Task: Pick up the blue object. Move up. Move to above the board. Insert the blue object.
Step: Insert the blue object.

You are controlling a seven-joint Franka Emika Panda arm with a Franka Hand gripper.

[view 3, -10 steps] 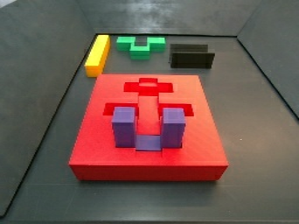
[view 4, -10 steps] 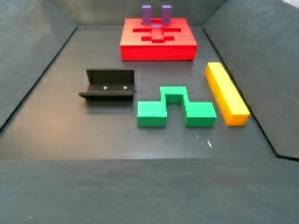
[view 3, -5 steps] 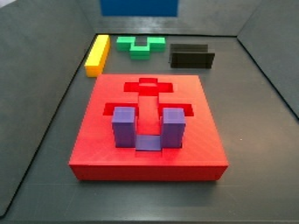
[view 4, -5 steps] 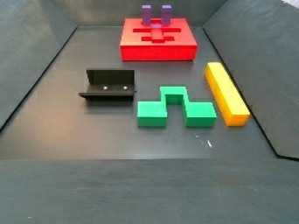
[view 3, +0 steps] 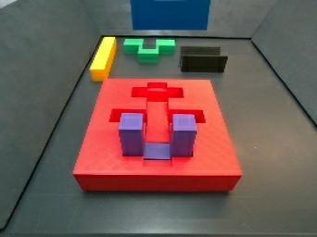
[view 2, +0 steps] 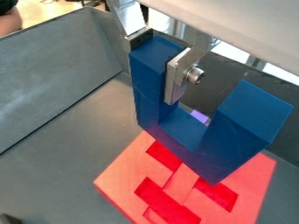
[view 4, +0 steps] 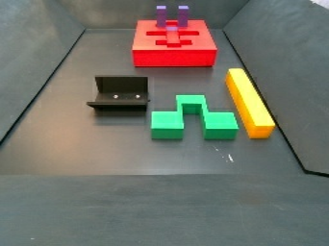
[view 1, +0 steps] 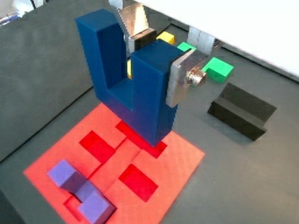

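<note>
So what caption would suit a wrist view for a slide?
Gripper holds the dark blue U-shaped block above the flat red board, where a purple U-shaped block sits.

**Colours on the floor and in the gripper**

The gripper [view 1: 155, 54] has silver fingers [view 1: 184, 77] clamped on the dark blue object [view 1: 135, 79], hanging above the red board [view 3: 155, 139]. A purple block [view 3: 156, 135] sits in the board. On the dark grey floor [view 4: 77, 192] lie a yellow bar [view 4: 249, 100], a green block [view 4: 193, 117] and the black fixture [view 4: 119, 95].
</note>
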